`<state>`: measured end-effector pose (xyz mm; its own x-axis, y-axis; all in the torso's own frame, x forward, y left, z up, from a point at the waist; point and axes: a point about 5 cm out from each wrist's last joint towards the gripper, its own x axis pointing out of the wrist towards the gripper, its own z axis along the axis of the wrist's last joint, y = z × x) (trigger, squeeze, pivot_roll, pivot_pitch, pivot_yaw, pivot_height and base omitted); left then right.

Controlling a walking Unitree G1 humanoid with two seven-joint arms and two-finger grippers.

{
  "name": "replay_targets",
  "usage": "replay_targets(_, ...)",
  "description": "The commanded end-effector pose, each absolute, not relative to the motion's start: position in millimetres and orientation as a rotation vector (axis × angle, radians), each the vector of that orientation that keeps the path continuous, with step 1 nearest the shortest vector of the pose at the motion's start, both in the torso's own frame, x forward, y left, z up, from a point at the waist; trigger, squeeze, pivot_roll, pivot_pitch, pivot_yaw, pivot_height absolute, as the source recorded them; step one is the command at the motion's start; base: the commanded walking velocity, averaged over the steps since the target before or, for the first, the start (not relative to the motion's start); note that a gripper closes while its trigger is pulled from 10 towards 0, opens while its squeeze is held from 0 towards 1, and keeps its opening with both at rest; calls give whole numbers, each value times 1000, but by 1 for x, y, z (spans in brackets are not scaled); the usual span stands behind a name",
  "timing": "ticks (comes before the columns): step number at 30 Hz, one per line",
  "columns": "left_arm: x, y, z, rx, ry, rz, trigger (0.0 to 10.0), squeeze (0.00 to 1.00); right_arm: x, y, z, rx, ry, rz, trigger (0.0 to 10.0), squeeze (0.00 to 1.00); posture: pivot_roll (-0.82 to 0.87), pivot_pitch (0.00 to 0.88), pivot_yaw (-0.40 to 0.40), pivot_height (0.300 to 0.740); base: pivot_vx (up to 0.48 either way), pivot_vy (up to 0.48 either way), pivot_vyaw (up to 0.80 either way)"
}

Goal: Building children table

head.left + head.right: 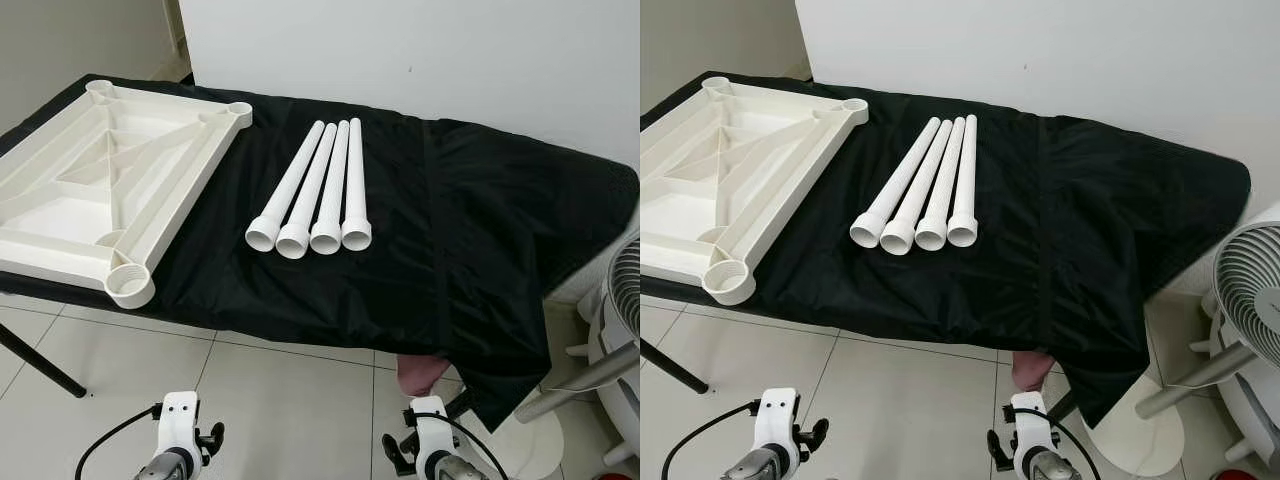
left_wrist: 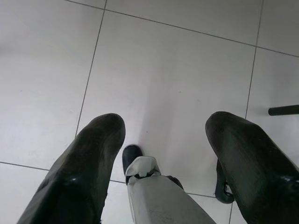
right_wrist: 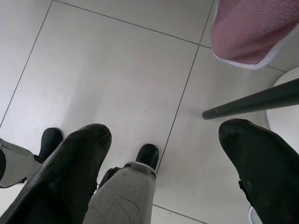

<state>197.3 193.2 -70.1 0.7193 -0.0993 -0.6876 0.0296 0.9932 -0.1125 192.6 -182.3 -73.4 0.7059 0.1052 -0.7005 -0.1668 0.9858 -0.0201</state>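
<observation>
- The job has not started yet, by the look of it. All the parts lie loose, and nothing is joined.
- The white tabletop (image 1: 95,190) lies upside down on the surface (image 1: 470,230), at about 9 o'clock in the head view. Its ribs face up, and round holes for the legs sit at its corners. The near corner hole (image 1: 130,283) is open, with no leg in it.
- Four white legs (image 1: 312,190) lie side by side near the middle of the surface, touching each other. Their wide ends point toward the robot, and they fan in toward 12 o'clock. They are near the tabletop but not touching it.
- The surface has a black cloth over it, which hangs down at about 4 o'clock.
- The left end effector (image 2: 161,140) hangs low at about 7 o'clock, above the floor (image 2: 163,60). Its two black fingers are spread wide and hold nothing.
- The right end effector (image 3: 161,140) hangs low at about 5 o'clock. Its fingers are spread wide too, with nothing in them.
- A white fan (image 1: 1250,300) stands at about 3 o'clock, beside the surface.
- What I think is left: pick up each leg and fit it into a corner hole, four times. Then turn the little table over.
</observation>
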Motion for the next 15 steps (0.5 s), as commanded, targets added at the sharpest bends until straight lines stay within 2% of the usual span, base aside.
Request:
replay_targets(1, 196, 194, -72, -100, 781, -53, 10000, 0, 191, -183, -75, -86, 791, 150, 10000, 0, -16, 0, -21, 740, 0, 439, 0)
replay_targets(15, 197, 193, -71, -98, 776, -56, 10000, 0, 191, -183, -75, -92, 795, 154, 10000, 0, -11, 0, -25, 740, 0, 471, 0)
